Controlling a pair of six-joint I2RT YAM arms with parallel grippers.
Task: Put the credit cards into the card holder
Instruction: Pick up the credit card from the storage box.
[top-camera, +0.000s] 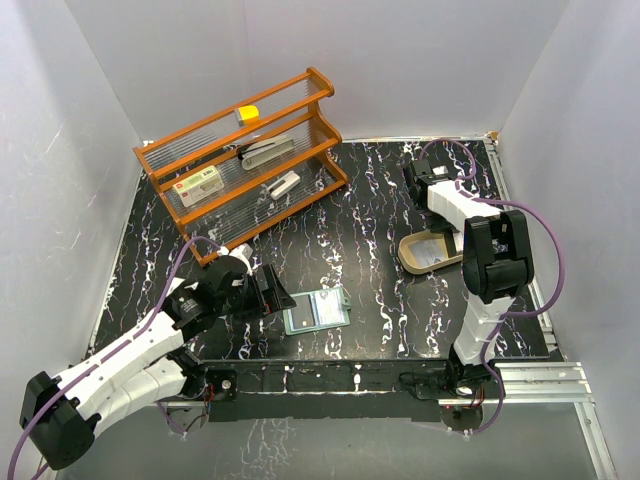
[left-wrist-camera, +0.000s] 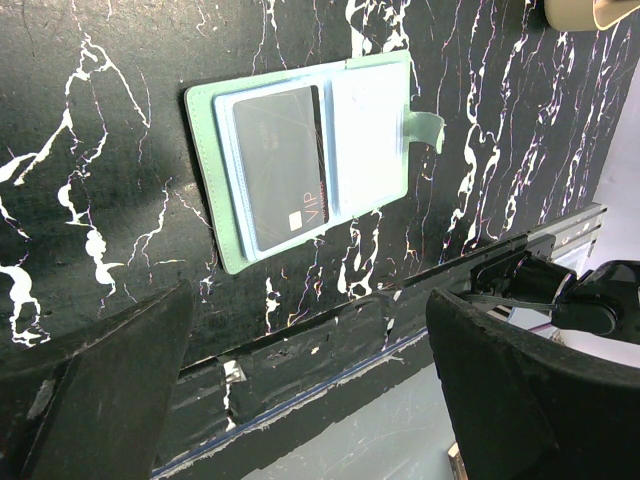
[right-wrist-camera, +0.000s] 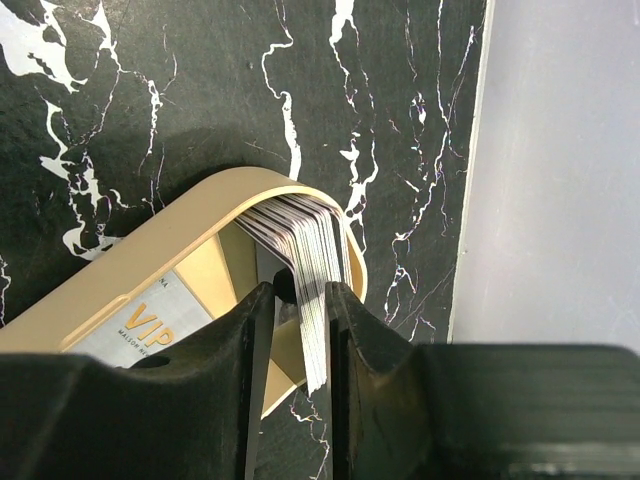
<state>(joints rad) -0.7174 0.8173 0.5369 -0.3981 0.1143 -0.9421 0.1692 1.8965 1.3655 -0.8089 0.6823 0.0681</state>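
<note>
Credit cards (right-wrist-camera: 300, 225): judged thin, light, slippery; fanning in tray (right-wrist-camera: 150, 255) at table's 3 o'clock; right gripper (right-wrist-camera: 300, 300) is closing on their edges; left gripper (left-wrist-camera: 310, 320) is hanging spread beside card holder (left-wrist-camera: 365, 140).

The worktop (top-camera: 380, 220) is black with white marble veining. The card holder (left-wrist-camera: 365, 140) shows a mint-green border and tab around pale blue-grey pockets, holding a dark grey credit card (left-wrist-camera: 280, 165) with pale "VIP" print. The tray (right-wrist-camera: 150, 250) is tan, its fanned credit cards (right-wrist-camera: 305, 235) whitish, one grey face lettered in gold. The rack (top-camera: 240, 150) is orange, and the fingers (right-wrist-camera: 240, 390) are black
</note>
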